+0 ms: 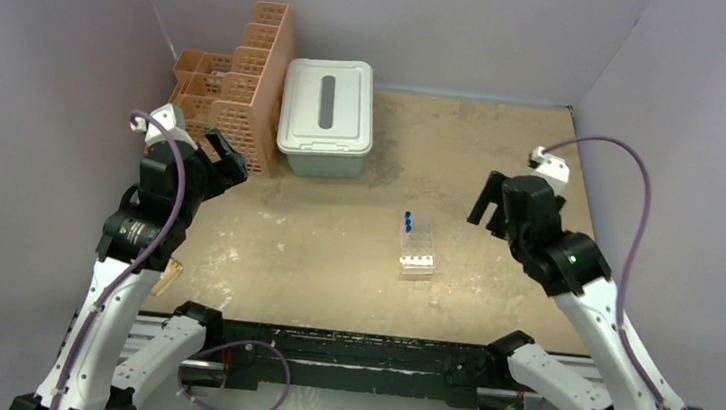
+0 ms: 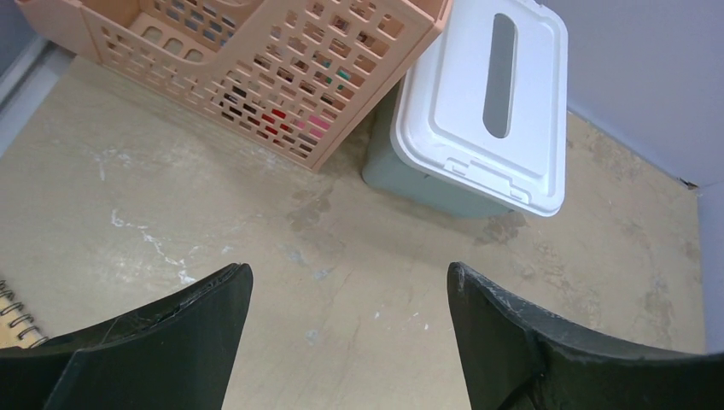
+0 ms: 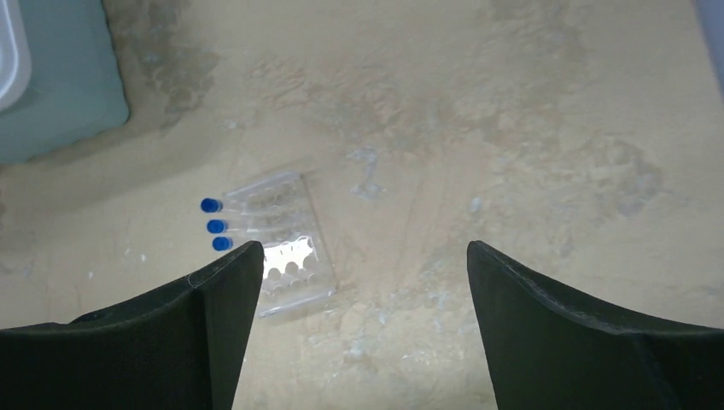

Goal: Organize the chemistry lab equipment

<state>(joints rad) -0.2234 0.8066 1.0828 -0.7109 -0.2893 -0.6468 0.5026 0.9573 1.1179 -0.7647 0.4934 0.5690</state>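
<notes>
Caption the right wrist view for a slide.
Open right claw hovers near a clear tube rack holding three blue-capped tubes.

**Peach, grey-green and three dots of blue**

The counter [image 1: 334, 253] is sandy tan, mottled with darker blotches and chalky white scuffs. At eleven o'clock in the overhead view, the basket rack [image 1: 249, 94] is peach-orange with a brick-like lattice; red, pink and green show through its holes. At twelve o'clock the bin [image 1: 323, 166] is grey-green under a white lid [image 1: 348, 113] with a grey slot. The clear tube rack [image 3: 286, 248] holds three blue-capped clear tubes [image 3: 213, 226]. The left claw [image 2: 348, 282] and right claw [image 3: 365, 256] are matte black; the cables [image 1: 642, 192] are purple.
</notes>
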